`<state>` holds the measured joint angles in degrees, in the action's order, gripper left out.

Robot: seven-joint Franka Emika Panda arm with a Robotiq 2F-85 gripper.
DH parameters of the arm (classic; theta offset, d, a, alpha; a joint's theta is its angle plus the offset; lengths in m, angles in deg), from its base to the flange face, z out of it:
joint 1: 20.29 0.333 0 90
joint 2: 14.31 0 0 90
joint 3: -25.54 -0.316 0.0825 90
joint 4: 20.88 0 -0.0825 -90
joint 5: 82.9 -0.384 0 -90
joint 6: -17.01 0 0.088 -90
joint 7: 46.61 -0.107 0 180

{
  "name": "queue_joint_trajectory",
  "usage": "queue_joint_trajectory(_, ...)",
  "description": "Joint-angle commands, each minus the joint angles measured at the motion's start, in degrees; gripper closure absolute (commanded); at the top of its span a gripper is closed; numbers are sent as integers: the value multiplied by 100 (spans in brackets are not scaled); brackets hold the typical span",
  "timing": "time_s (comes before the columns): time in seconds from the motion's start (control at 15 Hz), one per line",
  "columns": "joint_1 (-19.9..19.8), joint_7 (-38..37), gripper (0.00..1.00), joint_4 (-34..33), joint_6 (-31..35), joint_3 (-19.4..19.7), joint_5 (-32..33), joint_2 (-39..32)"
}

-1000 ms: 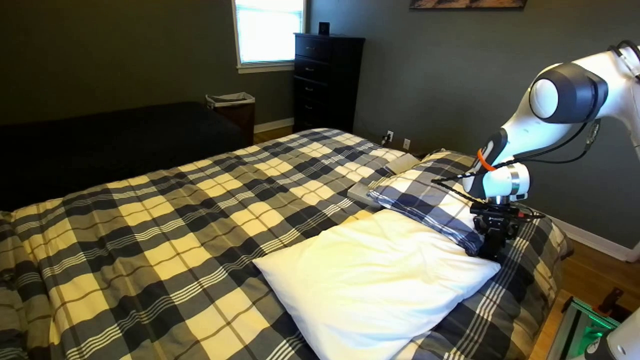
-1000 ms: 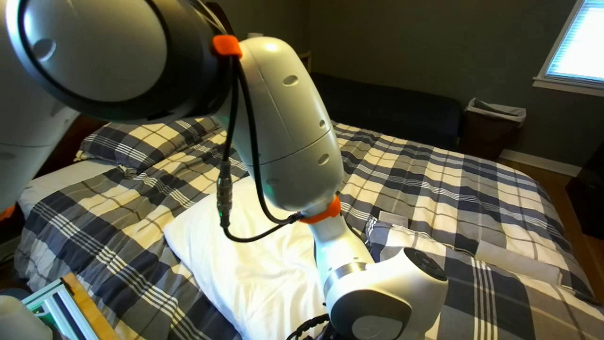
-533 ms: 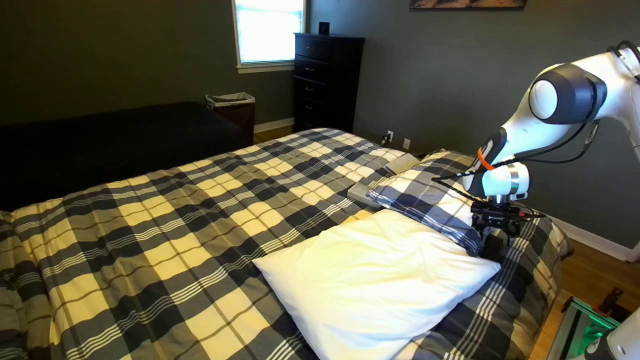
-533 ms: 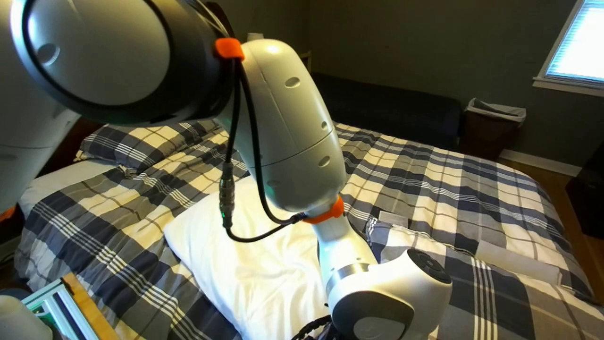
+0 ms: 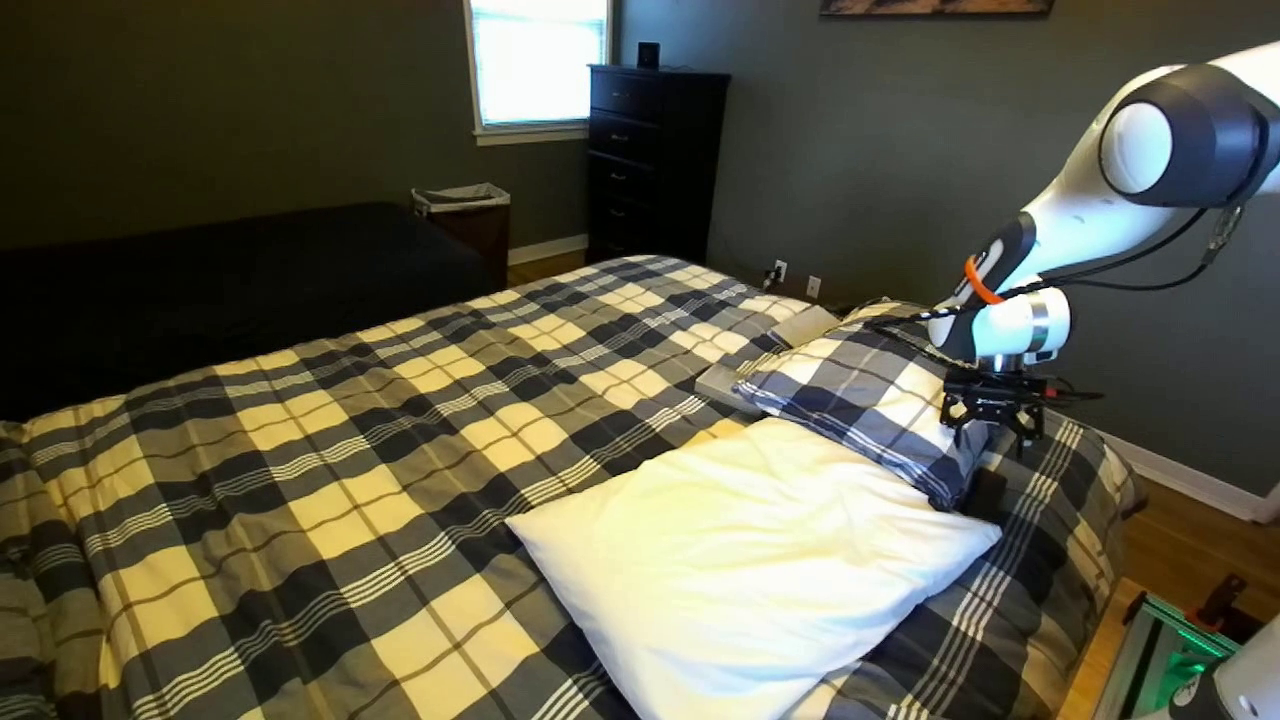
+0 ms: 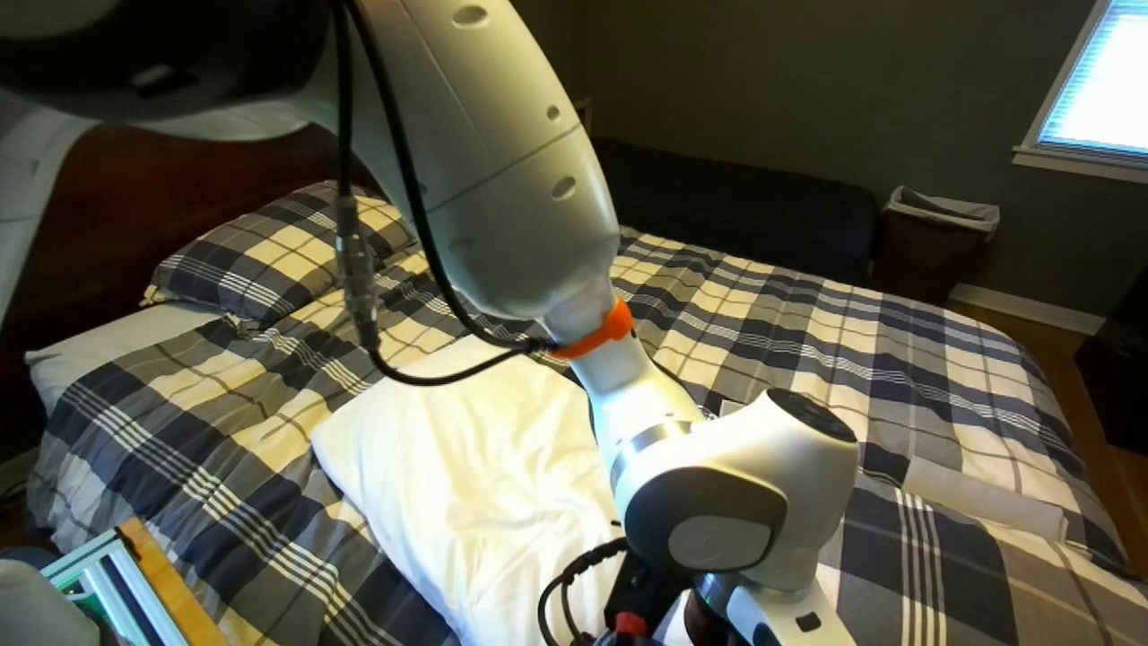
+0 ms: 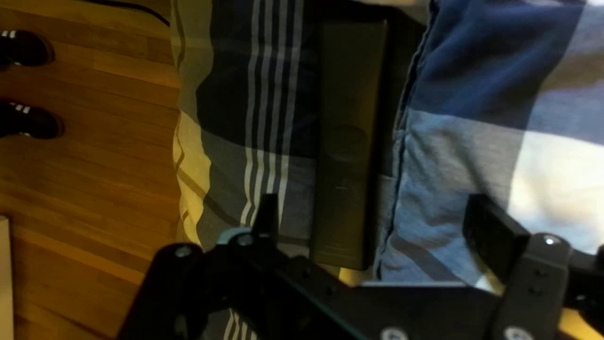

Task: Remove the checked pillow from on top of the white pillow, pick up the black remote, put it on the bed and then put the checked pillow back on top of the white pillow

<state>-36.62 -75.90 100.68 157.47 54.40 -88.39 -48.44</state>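
The black remote (image 7: 349, 146) lies on the plaid bed (image 5: 420, 450), along the edge of the checked pillow (image 7: 465, 146). It shows as a dark block (image 5: 988, 493) in an exterior view. The checked pillow (image 5: 870, 390) lies on the bed beside the white pillow (image 5: 760, 560), along its edge. The white pillow (image 6: 493, 484) shows in both exterior views. My gripper (image 5: 990, 442) is open and empty above the remote. In the wrist view the open gripper (image 7: 373, 203) has one finger over the bedspread and one over the checked pillow. In an exterior view the fingers are out of the picture.
Two flat grey slabs (image 5: 727, 390) lie on the bed beside the checked pillow; one slab (image 6: 982, 498) also shows in an exterior view. A plaid pillow (image 6: 287, 256) is at the headboard. The bed's edge drops to a wooden floor (image 7: 104, 156), where someone's shoes (image 7: 28, 118) show.
A second ago my gripper was low at the remote, its fingers close together around it. The fingers then opened, and the gripper has risen. The remote stays on the bed.
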Motion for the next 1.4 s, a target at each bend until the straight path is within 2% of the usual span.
queue_joint_trajectory(0.0, 489, -387, 0, 314, -384, 389, 626, 782)
queue_joint_trajectory(0.2, 729, -740, 0, 159, -109, 466, 1201, 1003)
queue_joint_trajectory(0.4, 782, -864, 0, -11, 231, 286, 1428, 1125)
queue_joint_trajectory(0.67, 767, -993, 0, -350, 733, 67, 1370, 844)
queue_joint_trajectory(0.8, 628, -926, 0, -578, 888, -71, 1174, 621)
queue_joint_trajectory(1.0, 408, -943, 0, -1036, 889, -124, 959, 195)
queue_joint_trajectory(1.13, 155, -764, 0, -1442, 639, -251, 726, -80)
queue_joint_trajectory(1.2, 427, -871, 0, -983, 791, -85, 970, 300)
queue_joint_trajectory(1.33, 368, -847, 0, -1085, 792, -82, 941, 186)
